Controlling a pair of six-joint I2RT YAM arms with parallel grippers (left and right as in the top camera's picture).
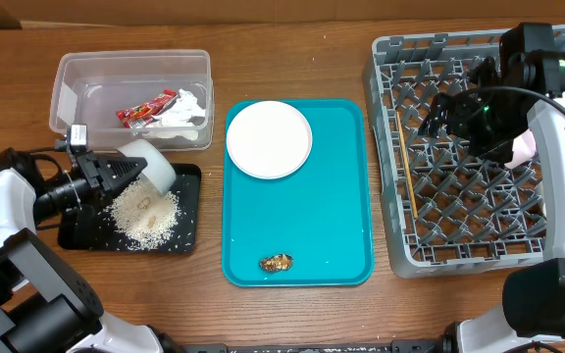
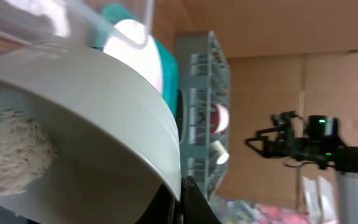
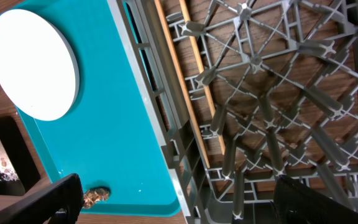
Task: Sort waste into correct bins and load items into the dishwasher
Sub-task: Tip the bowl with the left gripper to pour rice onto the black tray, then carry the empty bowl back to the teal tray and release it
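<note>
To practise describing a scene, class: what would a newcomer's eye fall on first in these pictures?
The bright teal tray in the middle stands out, with a white plate at its far left corner and a brown scrap near its front edge. On the left, the left gripper holds a white bowl tilted over a black tray, where rice lies heaped.

Free passage is seen over the bare middle of the teal rectangular tray [image 1: 332, 216], bounded by the round white plate [image 1: 269, 138] and the small brown food scrap [image 1: 277, 262].
</note>
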